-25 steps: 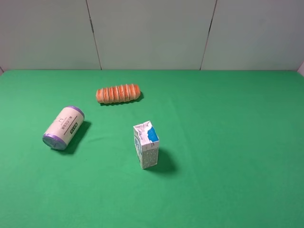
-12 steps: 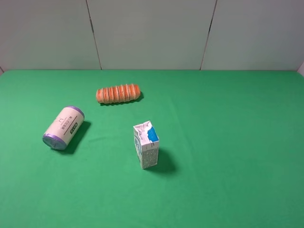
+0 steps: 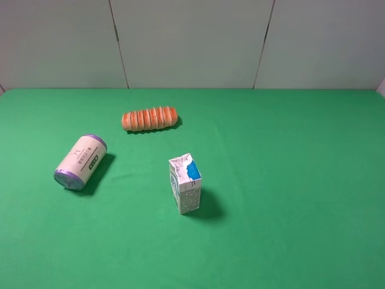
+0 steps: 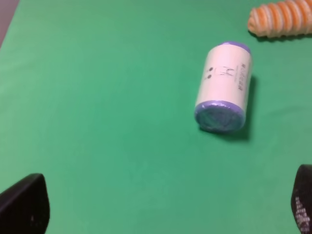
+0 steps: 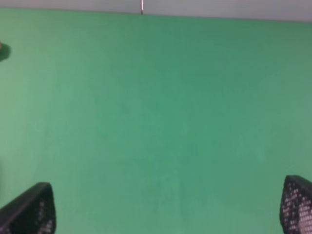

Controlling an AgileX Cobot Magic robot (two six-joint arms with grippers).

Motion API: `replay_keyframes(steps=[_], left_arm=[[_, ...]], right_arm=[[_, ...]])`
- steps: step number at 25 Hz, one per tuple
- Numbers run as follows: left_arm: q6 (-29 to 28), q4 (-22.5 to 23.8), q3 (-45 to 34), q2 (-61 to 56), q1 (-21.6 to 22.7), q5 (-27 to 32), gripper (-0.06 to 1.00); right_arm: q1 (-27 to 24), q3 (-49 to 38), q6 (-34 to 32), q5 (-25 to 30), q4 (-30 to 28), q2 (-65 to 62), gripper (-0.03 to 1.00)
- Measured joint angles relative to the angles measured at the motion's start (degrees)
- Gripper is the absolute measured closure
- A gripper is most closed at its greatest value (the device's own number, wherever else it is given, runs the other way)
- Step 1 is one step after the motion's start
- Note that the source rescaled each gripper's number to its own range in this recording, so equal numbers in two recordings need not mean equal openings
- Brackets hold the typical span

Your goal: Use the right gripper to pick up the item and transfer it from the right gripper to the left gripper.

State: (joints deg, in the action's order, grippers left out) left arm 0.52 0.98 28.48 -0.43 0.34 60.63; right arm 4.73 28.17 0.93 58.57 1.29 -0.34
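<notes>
I see the item lying on its side on the green table. Both the right gripper and the left gripper are spread wide, holding nothing.

Green desk: carried a cream canister lying on its side, an orange ridged roll farther back, a seemingly upright white-and-blue carton mid-desk.

Right tool is hanging over bare green surface, its two black textured fingertips standing wide apart, gripping nothing. Grey wall is running along the surface's far edge.
</notes>
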Motion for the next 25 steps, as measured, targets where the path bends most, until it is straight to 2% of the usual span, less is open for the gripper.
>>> replay_keyframes(steps=[4,25], left_arm=[[0.0,0.0,0.0,0.0,-1.78,0.0,-0.04],[0.05,0.0,0.0,0.0,-1.8,0.0,-0.03]], right_arm=[[0.0,0.0,0.0,0.0,0.0,0.0,-0.03],[0.0,0.0,0.0,-0.07,0.0,0.0,-0.03]])
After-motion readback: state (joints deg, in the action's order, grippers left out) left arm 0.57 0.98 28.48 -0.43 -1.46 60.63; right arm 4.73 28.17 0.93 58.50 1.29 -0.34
